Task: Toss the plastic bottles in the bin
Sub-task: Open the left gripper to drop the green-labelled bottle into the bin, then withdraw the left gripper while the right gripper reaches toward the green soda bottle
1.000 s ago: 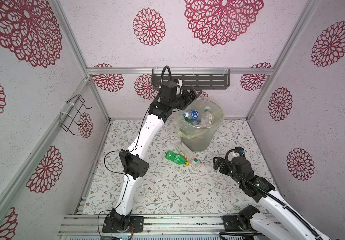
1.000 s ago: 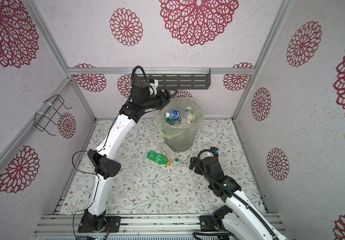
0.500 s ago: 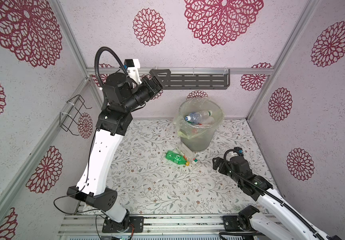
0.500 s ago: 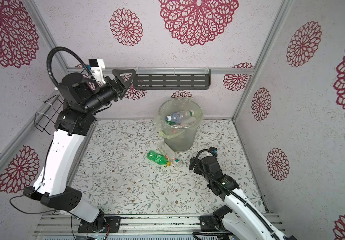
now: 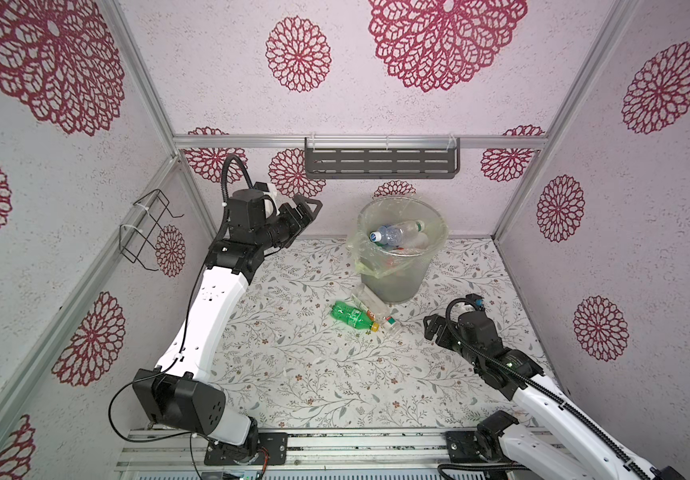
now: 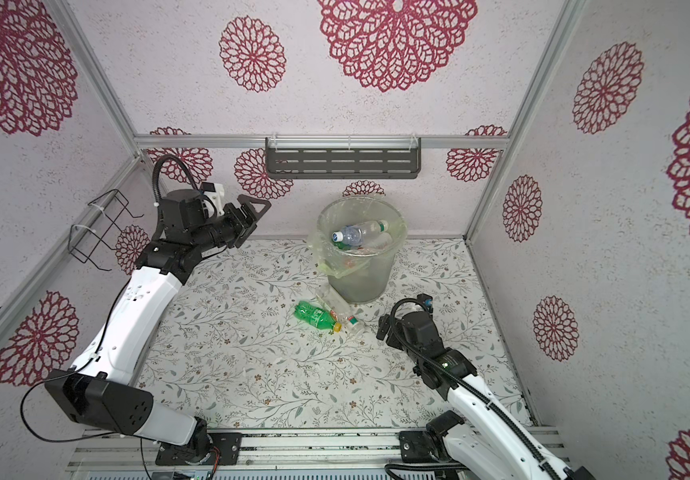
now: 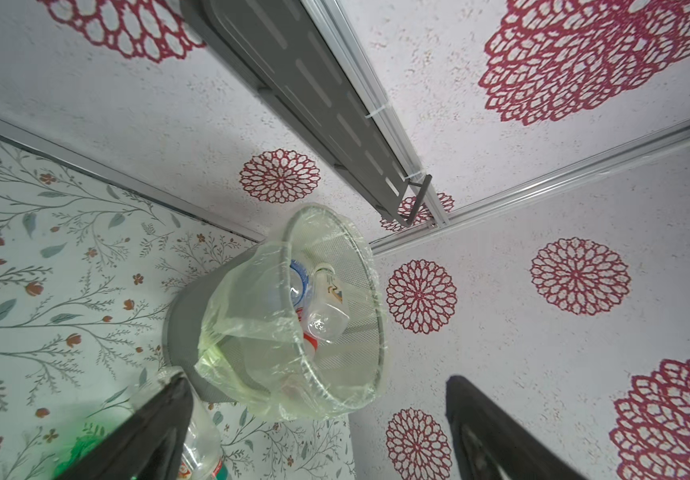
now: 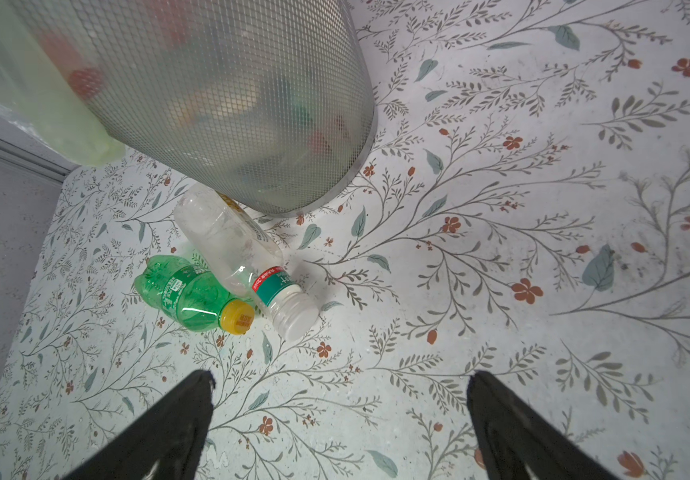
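Two on table (image 5: 293,374): green bottle (image 8: 185,295) touching clear bottle (image 8: 227,241), at bin (image 8: 231,104) base near mid-table | left tool (image 5: 305,208) released, empty | right tool (image 8: 341,376) released, empty | risk: grabbing one may roll the other away or bump bin

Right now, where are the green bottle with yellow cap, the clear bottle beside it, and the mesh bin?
green plastic bottle with yellow cap (image 8: 185,296): right wrist view, labelled body.
clear plastic bottle (image 8: 230,248): right wrist view, body.
grey wire-mesh bin (image 5: 405,282): in a top view, outer wall.
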